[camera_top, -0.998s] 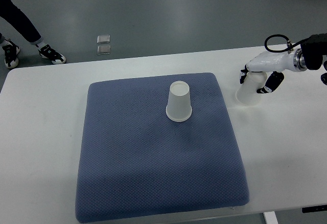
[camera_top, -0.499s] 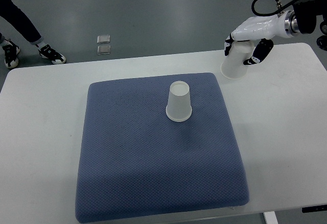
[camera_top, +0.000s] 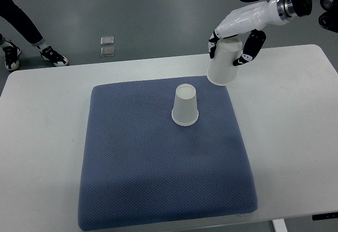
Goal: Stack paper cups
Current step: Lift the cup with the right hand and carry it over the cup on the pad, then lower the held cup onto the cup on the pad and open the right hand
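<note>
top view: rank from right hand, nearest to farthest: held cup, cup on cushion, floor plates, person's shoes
1. Held cup, gripped in the right hand, upper right.
2. Cup on cushion, upside down, near the back edge of the blue cushion.
3. Floor plates, beyond the table, upper left.
4. Person's shoes, far left edge.

White robot right hand (camera_top: 232, 44) w/ black fingertips grips an upside-down white paper cup (camera_top: 224, 63), tilted, above the back right corner of the blue-grey quilted cushion (camera_top: 158, 163). 2nd white paper cup (camera_top: 185, 105) stands inverted on cushion, near its back edge.
</note>
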`<state>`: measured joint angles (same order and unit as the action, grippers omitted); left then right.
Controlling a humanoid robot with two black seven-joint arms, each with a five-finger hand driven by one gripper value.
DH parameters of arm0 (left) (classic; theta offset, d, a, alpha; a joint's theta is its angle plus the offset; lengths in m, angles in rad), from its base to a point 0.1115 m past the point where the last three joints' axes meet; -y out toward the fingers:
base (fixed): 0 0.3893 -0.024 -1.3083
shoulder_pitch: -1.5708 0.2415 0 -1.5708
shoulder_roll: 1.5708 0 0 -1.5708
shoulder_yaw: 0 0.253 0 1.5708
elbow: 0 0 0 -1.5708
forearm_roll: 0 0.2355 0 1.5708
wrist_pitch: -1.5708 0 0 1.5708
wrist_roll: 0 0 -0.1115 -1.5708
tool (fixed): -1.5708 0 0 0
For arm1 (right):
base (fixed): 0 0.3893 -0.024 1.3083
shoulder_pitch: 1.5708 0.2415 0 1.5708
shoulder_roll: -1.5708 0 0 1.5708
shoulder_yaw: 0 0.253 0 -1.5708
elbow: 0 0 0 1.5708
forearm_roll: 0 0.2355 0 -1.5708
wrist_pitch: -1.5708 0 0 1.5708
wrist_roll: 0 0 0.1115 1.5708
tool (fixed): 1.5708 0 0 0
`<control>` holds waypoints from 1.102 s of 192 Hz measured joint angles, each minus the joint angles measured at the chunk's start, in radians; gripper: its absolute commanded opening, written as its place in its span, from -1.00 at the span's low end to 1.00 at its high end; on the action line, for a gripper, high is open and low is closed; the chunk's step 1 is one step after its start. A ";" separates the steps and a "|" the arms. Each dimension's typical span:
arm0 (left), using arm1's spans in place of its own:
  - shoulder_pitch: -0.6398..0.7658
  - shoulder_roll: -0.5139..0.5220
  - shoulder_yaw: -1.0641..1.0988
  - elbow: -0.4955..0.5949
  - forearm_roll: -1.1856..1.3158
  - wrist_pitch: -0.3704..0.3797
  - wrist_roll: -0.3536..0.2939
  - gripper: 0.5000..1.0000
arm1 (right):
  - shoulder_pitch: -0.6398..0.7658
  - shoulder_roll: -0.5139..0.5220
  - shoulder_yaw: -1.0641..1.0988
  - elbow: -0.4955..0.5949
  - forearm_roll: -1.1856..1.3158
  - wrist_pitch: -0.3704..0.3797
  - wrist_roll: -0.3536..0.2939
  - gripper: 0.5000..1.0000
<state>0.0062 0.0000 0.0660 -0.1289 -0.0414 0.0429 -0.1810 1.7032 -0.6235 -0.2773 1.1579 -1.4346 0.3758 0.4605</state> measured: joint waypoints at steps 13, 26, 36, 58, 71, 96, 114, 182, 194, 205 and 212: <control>0.000 0.000 0.000 0.000 0.000 0.000 0.000 1.00 | 0.004 0.022 0.005 0.001 0.013 0.007 0.001 -0.23; 0.000 0.000 0.000 0.000 0.000 0.000 0.000 1.00 | 0.006 0.040 0.015 0.002 0.030 0.012 0.001 -0.22; 0.000 0.000 0.000 0.000 0.000 0.000 0.000 1.00 | 0.008 0.048 0.024 0.002 0.039 0.016 0.000 -0.22; 0.000 0.000 0.000 0.000 0.000 0.000 0.000 1.00 | 0.008 0.075 0.031 0.000 0.044 0.020 -0.007 -0.22; 0.000 0.000 0.000 0.000 0.000 0.000 0.000 1.00 | 0.008 0.096 0.033 -0.007 0.045 0.020 -0.009 -0.22; 0.000 0.000 0.000 0.000 0.000 0.000 0.000 1.00 | 0.004 0.132 0.034 -0.014 0.045 0.016 -0.011 -0.22; 0.000 0.000 0.000 0.000 0.000 0.000 0.000 1.00 | -0.003 0.161 0.034 -0.030 0.043 0.011 -0.012 -0.22; 0.000 0.000 0.000 0.000 0.000 0.000 0.000 1.00 | -0.016 0.232 0.036 -0.063 0.045 0.006 -0.018 -0.22; 0.000 0.000 0.000 0.000 0.000 0.000 0.000 1.00 | -0.020 0.239 0.037 -0.064 0.044 0.005 -0.018 -0.22; 0.000 0.000 0.000 0.000 0.000 0.000 0.000 1.00 | -0.027 0.243 0.039 -0.065 0.041 0.003 -0.019 -0.21; 0.000 0.000 0.000 0.000 0.000 0.000 0.000 1.00 | -0.032 0.245 0.039 -0.069 0.039 0.000 -0.019 -0.21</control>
<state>0.0060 0.0000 0.0660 -0.1289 -0.0410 0.0429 -0.1810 1.6711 -0.3784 -0.2383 1.0889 -1.3956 0.3759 0.4413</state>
